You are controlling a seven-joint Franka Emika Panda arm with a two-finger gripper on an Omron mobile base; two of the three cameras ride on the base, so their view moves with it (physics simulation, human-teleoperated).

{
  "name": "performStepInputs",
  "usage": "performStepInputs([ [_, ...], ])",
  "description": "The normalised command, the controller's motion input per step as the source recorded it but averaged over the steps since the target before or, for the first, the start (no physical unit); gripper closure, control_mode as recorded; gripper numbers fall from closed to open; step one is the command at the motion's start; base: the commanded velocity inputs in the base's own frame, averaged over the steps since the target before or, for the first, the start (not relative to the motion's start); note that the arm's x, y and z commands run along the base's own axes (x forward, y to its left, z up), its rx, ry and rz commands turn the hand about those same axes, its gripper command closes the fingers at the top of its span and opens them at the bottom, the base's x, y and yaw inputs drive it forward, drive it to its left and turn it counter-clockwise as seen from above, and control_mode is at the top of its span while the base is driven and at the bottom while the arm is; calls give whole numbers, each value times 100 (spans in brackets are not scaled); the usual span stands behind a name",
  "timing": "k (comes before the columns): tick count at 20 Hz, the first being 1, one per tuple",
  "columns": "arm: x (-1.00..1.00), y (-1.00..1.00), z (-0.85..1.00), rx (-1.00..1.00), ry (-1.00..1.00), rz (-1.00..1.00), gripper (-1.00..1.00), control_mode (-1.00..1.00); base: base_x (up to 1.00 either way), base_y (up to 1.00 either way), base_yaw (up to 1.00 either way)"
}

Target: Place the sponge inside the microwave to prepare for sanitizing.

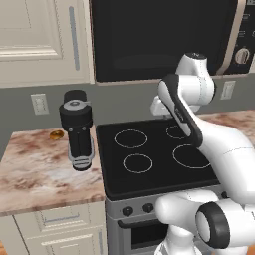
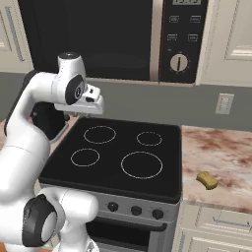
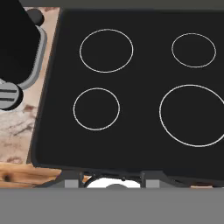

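Right now the hand (image 2: 91, 106) hangs high above the black stovetop (image 2: 118, 152), fingers spread apart, holding nothing and touching nothing. Its fingertips are hard to make out. The sponge (image 2: 207, 180) lies on the brown marbled worktop (image 2: 221, 152) at 3 o'clock from the stovetop, well apart from the hand. The microwave (image 2: 123, 39) sits above at 12 o'clock, door closed, top cut off. At 9 o'clock a black coffee machine (image 1: 77, 129) stands partly hidden behind the arm.
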Motion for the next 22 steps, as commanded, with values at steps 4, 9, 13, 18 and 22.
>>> performStepInputs([
  [4,-27,-5,16,0,-8,0,-100,-100,0,0,0],
  [9,-67,-5,53,0,-22,0,-100,-100,0,0,0],
  [13,-73,-31,39,-1,-22,-4,-100,-100,0,0,0],
  [18,-48,-51,59,-1,-21,-10,-100,-100,0,0,0],
  [22,-48,-60,78,0,-27,-20,-100,-100,0,0,0],
])
